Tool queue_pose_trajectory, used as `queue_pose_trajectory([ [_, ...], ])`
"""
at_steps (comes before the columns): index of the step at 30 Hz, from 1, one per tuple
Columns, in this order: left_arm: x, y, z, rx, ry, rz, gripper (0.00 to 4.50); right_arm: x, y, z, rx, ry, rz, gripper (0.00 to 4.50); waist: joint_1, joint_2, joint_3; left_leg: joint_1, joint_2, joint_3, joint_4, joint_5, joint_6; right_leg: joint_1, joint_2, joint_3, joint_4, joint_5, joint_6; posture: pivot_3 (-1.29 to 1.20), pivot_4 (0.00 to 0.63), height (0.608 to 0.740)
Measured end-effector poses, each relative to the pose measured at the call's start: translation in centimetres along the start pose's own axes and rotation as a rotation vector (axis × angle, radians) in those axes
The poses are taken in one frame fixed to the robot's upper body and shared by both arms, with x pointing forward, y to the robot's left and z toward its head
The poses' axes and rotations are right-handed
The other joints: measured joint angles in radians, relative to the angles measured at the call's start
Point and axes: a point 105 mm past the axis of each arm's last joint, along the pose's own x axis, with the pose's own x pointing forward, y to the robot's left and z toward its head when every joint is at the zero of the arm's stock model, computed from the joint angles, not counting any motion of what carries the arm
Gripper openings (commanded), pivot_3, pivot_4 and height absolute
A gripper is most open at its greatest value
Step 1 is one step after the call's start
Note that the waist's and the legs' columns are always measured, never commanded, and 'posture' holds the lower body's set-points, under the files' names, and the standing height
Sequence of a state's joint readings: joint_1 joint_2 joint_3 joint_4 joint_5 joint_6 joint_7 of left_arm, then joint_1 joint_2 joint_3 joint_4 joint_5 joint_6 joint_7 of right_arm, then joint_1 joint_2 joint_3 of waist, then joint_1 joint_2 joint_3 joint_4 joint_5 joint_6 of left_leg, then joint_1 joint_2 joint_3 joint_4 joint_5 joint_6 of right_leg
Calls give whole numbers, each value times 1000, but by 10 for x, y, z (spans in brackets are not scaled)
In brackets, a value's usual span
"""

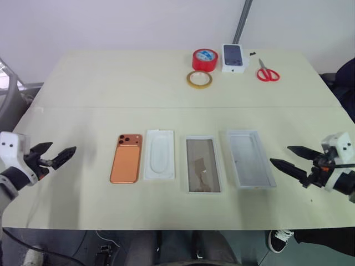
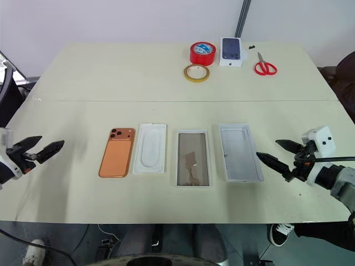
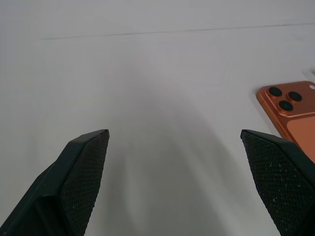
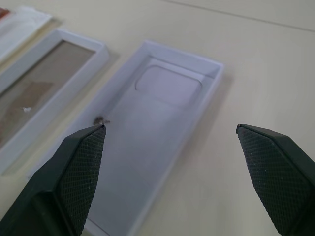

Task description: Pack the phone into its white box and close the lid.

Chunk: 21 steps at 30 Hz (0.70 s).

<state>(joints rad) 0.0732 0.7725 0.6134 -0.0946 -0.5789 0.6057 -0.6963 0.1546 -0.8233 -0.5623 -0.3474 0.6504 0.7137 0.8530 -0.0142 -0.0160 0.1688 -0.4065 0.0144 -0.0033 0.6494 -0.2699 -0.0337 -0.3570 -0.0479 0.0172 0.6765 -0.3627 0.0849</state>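
A: What's at the left edge of the table (image 1: 83, 77)?
B: The left gripper (image 1: 59, 157), fingers spread wide, holding nothing, well apart from the phone (image 1: 125, 158).
A: And the row in the middle?
B: The phone lies back up, lenses at its far end. Just beside it is a white insert (image 1: 160, 154), then the white box (image 1: 203, 164) with its dark glossy inside, then the lid (image 1: 249, 158), pale inside.
A: The right side?
B: The right gripper (image 1: 288, 156) hovers near the lid's right edge, gaping and empty.

Pale surface (image 1: 83, 83), phone (image 1: 125, 158), white insert (image 1: 160, 154), white box (image 1: 203, 164), lid (image 1: 249, 158) laid in a row, tape rolls (image 1: 204, 59), small box (image 1: 233, 58), scissors (image 1: 267, 72) set at the far edge.
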Motion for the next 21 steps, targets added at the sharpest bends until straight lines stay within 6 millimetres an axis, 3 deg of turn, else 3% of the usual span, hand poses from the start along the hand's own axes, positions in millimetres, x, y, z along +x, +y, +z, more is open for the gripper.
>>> queue_pose_trajectory([
  [6, 4, -8, 5, -9, -20, -10, 4500, 12, 9, 1, -4, -15, 26, 4437, 2, 0, 0, 0, 0, 0, 0, 0, 0, 0, 0, 0, 0, 0, 0, 0, 150, 740],
  [11, 20, -25, 18, -36, -60, -63, 4500, 19, 17, 18, -63, -54, 45, 4437, 3, 0, 0, 0, 0, 0, 1, 0, 0, 0, 0, 0, 1, 0, 0, 0, 150, 740],
  [21, 63, -141, 36, -197, -101, -429, 4500, 51, 53, 46, -199, -109, 151, 4437, 2, -1, 0, -1, 0, 0, 4, 0, 0, 0, 2, 0, 4, 0, 1, 0, 150, 740],
])
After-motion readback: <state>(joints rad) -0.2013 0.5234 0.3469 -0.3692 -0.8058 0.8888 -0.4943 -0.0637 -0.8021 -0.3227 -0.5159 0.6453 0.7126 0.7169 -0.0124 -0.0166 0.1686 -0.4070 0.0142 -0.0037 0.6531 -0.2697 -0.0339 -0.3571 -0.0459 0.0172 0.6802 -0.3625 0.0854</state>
